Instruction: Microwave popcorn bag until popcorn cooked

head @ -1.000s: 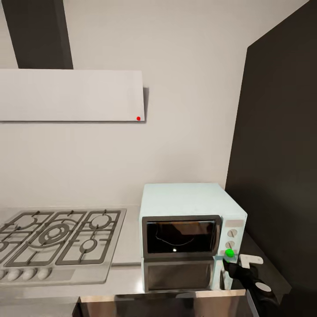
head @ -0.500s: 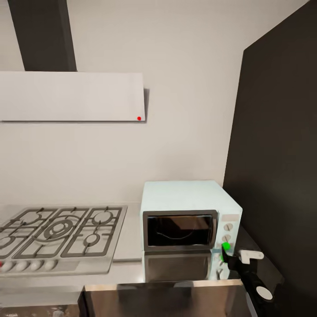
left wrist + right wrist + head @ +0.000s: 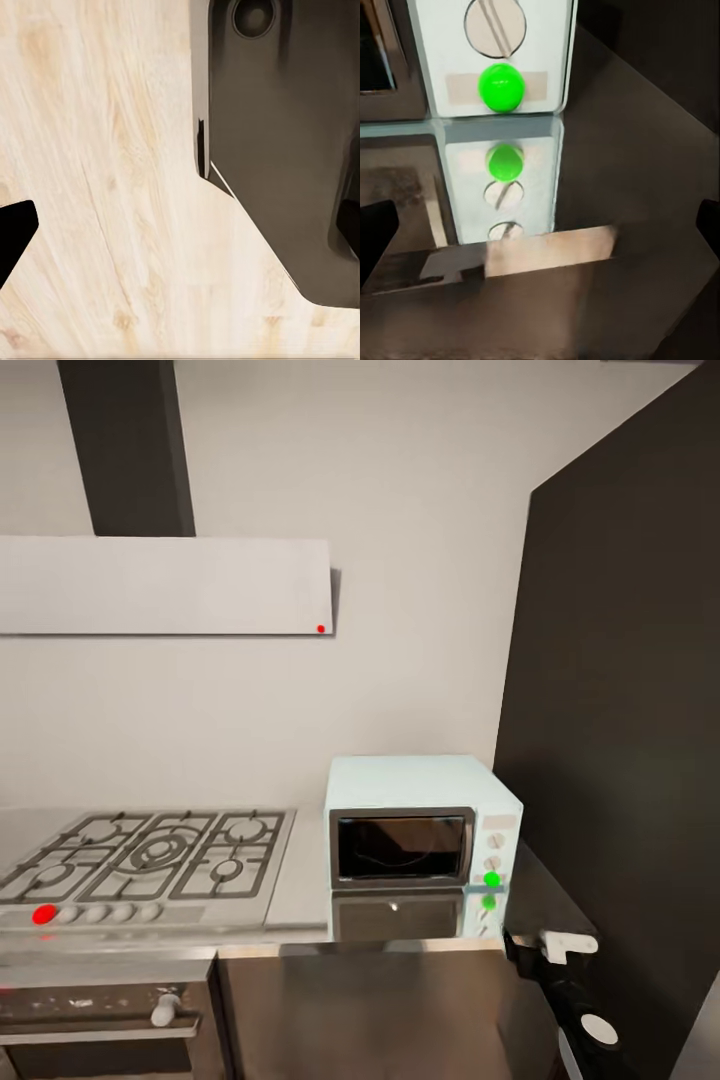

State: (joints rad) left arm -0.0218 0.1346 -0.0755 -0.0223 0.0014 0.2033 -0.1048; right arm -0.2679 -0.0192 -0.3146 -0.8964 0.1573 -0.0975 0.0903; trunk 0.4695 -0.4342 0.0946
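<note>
The pale blue-white microwave [image 3: 420,822] stands on the countertop [image 3: 300,885] with its dark-framed door shut. Behind the glass I make out only darkness and a faint curved line. The popcorn bag and the popcorn are hidden. A green dot [image 3: 491,879] glows low on the side panel, below round knobs [image 3: 495,26], and the dot [image 3: 501,86] is mirrored in the glossy surface beneath. My right gripper [image 3: 540,947] hangs open in front of and below that panel, apart from it, its fingertips [image 3: 375,240] spread wide. My left gripper [image 3: 180,232] is open over a wooden floor.
A steel gas hob [image 3: 150,860] with black grates lies left of the microwave, a red dot [image 3: 43,914] lit on its knob strip. Under it is a dark oven [image 3: 100,1010]. A white hood [image 3: 160,585] hangs above. A tall black cabinet [image 3: 620,710] walls the right side.
The whole view has pulled back and dropped, so the microwave looks smaller and the oven front has come into sight. My right gripper, which was at the green dot, now sits clear of it.
</note>
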